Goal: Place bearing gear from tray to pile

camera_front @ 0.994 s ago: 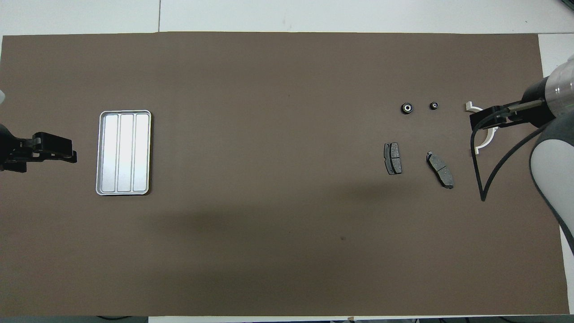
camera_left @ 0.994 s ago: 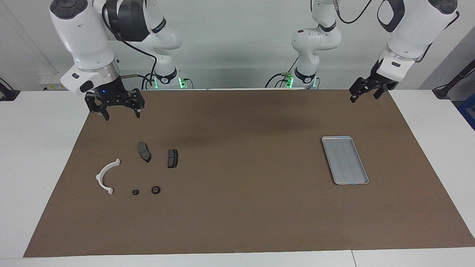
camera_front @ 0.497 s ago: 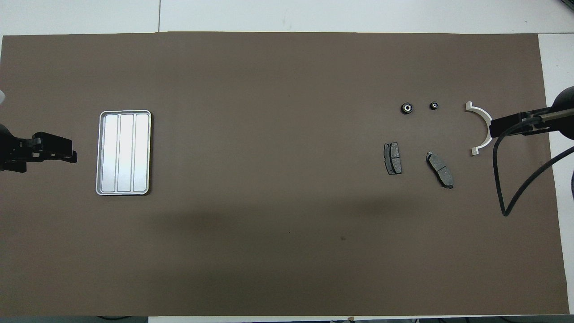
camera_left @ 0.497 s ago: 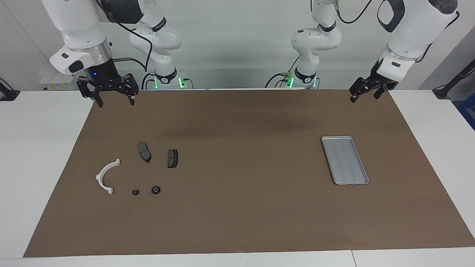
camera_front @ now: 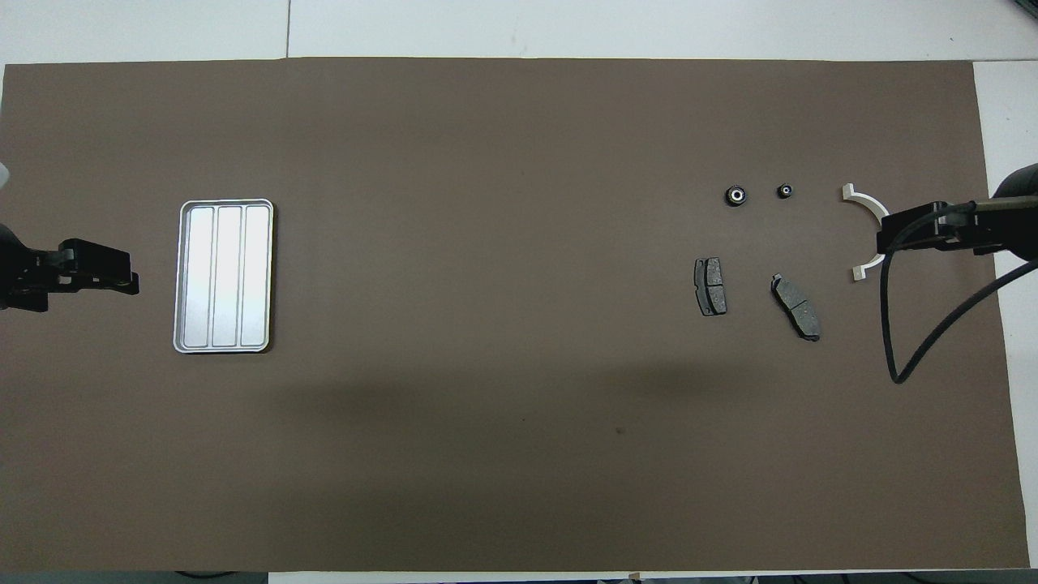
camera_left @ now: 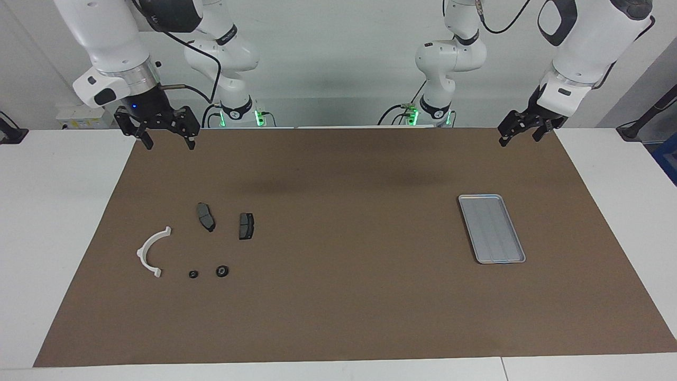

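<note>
The silver tray point(camera_left: 492, 228) point(camera_front: 223, 276) lies bare toward the left arm's end of the table. Two small black bearing gears point(camera_left: 222, 271) point(camera_left: 193, 274) point(camera_front: 735, 195) point(camera_front: 784, 191) rest on the mat in the pile, beside the white bracket point(camera_left: 151, 251) point(camera_front: 862, 197) and farther from the robots than the two brake pads point(camera_left: 206, 216) point(camera_left: 246, 226). My right gripper point(camera_left: 168, 143) point(camera_front: 885, 234) hangs open and holding nothing, high over the mat's edge by its base. My left gripper point(camera_left: 517, 138) point(camera_front: 130, 281) waits open over the mat's edge by its own base.
A brown mat point(camera_left: 338, 307) covers most of the white table point(camera_left: 53, 211). The right arm's black cable point(camera_front: 892, 357) loops down in the overhead view beside the pile.
My right gripper has risen and drawn back from over the pile toward its base. The left arm, tray and parts have not moved.
</note>
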Controlling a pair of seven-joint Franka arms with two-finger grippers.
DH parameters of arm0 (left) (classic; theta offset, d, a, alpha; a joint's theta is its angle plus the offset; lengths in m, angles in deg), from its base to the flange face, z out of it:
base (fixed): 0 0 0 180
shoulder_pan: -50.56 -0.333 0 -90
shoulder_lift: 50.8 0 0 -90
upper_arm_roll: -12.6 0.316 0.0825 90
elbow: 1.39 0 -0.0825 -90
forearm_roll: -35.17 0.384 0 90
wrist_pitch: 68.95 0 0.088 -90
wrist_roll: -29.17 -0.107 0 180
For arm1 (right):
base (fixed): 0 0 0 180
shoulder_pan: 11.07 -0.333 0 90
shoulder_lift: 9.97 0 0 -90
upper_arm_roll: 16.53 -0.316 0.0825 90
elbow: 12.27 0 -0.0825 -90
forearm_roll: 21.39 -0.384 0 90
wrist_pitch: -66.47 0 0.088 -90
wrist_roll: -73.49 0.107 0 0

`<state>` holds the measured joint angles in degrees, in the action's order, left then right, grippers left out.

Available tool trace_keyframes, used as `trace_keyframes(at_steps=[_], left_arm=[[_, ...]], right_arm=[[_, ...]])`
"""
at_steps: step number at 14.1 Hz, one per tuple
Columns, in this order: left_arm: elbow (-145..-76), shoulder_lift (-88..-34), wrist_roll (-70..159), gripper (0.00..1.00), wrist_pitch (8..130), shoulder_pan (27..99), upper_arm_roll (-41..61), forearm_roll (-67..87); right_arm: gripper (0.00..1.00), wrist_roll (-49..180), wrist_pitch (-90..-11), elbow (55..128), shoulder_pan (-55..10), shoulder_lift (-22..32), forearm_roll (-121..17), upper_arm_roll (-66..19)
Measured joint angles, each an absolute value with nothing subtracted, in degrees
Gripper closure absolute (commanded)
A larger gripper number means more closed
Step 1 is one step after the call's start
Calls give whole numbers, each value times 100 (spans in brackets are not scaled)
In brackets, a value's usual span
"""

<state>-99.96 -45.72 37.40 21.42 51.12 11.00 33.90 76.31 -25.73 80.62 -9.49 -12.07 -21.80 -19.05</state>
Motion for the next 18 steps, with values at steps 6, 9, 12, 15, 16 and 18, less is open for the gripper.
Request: trace_keyframes(at_steps=[6, 9, 12, 15, 16, 18], left_arm=[[-9996, -4572, 3740, 0, 2142, 5112, 1100, 3390], [-9996, -4572, 3740, 0, 2142, 5112, 1100, 3390], [-9996, -4572, 3740, 0, 2142, 5112, 1100, 3390], [-9996, -4572, 3740, 0, 2142, 5112, 1100, 3390], [-9996, -4572, 3740, 0, 2142, 5112, 1100, 3390], [-9996, -4572, 3740, 0, 2142, 5112, 1100, 3390]], right_arm=[[0, 7430, -2587, 8073, -939, -1206, -2200, -1897], [0, 7427, -2587, 8075, -939, -1206, -2200, -1897], [0, 7423, -2587, 8074, -939, -1207, -2195, -1895], [0, 7420, -2587, 8073, -939, -1208, -2195, -1826], [0, 7418, -2587, 8072, -939, -1209, -2195, -1810], [0, 7417, -2587, 8071, -939, -1211, -2195, -1802]])
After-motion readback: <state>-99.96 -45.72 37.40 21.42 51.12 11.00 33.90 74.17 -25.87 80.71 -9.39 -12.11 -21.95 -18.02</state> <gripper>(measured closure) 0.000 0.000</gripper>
